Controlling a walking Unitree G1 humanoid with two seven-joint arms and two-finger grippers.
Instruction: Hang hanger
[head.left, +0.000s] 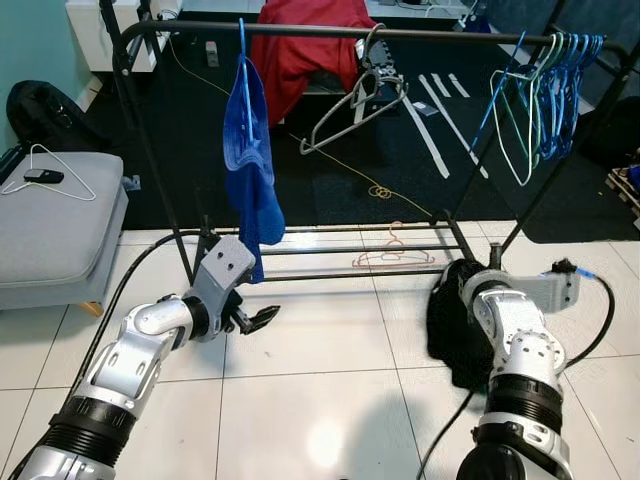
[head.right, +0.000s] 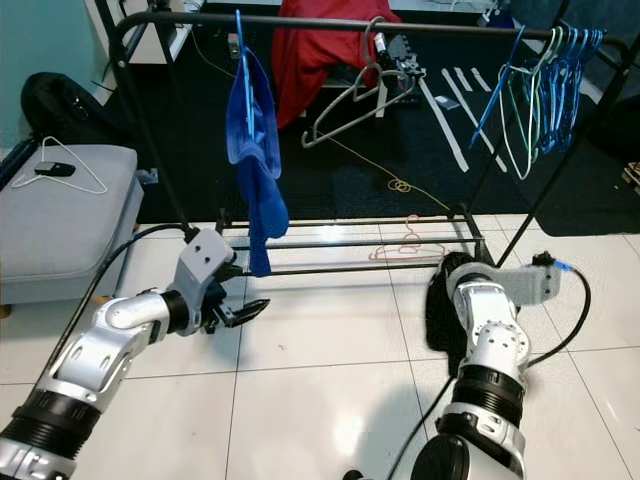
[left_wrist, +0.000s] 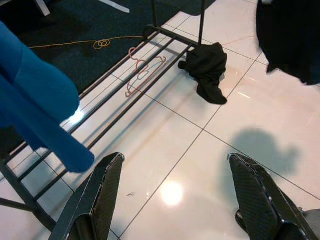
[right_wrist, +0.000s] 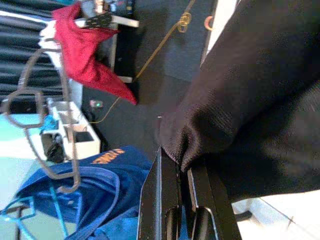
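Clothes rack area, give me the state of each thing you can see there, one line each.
Blue garment: hanging from the rack's top bar.
Grey wire hanger: hooked on the top bar, tilted, bare.
Bunch of blue and green hangers: hung at the bar's right end, bare.
Pink hanger: lying on the floor under the rack's bottom rails.
Black garment: pinched in the right gripper.
Left gripper: open, holding nothing.

A blue shirt (head.left: 250, 160) is hanging from the near-left part of a black clothes rail; a red garment (head.left: 300, 45) is draping over something behind it; a yellow cord (head.left: 340, 160) is trailing across the dark carpet (head.left: 420, 150) and ending in a small coil; a grey cushioned seat (head.left: 50, 225) is sitting at the left with a small dark object (head.left: 43, 176) lying on it; a black bag (head.left: 40, 110) is resting behind the seat; glossy white floor tiles (head.left: 330, 400) are reflecting light.
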